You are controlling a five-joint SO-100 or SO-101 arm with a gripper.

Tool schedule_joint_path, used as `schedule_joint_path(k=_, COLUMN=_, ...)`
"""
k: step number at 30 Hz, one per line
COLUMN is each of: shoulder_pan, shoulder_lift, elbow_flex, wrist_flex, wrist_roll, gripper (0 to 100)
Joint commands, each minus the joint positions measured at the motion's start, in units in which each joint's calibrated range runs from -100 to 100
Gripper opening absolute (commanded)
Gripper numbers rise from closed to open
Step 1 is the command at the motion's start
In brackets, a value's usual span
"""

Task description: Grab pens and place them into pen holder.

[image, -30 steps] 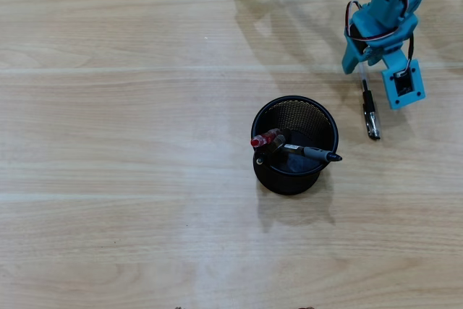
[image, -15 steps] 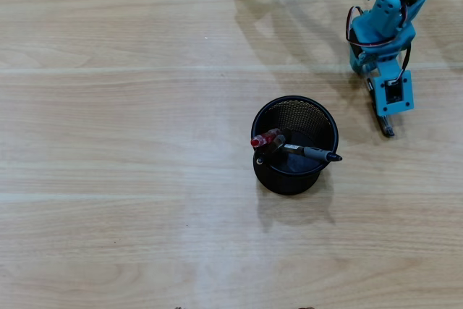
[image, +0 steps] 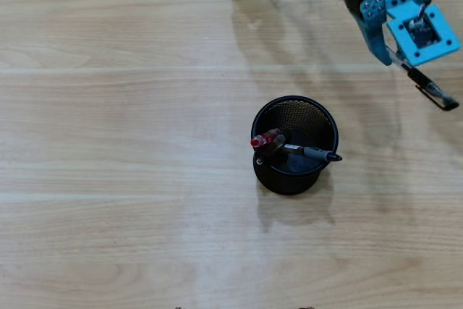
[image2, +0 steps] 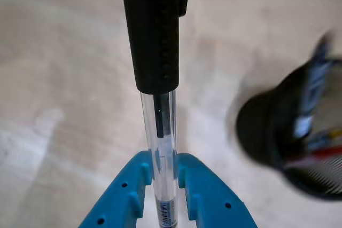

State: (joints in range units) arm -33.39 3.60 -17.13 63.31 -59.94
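- My fingers (image2: 164, 185) pinch the clear pen (image2: 163, 148) on its bare barrel, lifted above the worktop (image: 108, 106).
- It looks light, stiff and slick; held off-centre, it may pivot.
- The pen holder (image: 318, 117) stands well apart, three pens inside.

Table (image: 108, 142) bare on all sides; sole obstacle — pen holder (image: 294, 179), pens (image: 289, 146) protruding over its rim.

pen holder (image2: 278, 137) blurred in wrist view; held pen (image2: 157, 68) cut off at top.
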Motion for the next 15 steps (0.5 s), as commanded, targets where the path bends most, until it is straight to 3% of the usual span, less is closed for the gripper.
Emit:
schedule_joint_path(k=1, shoulder_pan=8.1, shoulder_lift=-14.1, elbow_flex=11.3, wrist_flex=-21.5, wrist_roll=5.8, gripper=2)
schedule_joint_path(k=9, shoulder_pan=15.6, shoulder_lift=-25.6, elbow_flex=47.9, wrist_flex=-62.5, wrist_roll=3.7, gripper=2)
schedule_joint_path(k=15, shoulder_pan=16.7, shoulder_lift=-25.0, elbow_flex=54.5, wrist_flex=-70.4, wrist_roll=2.0, gripper=2)
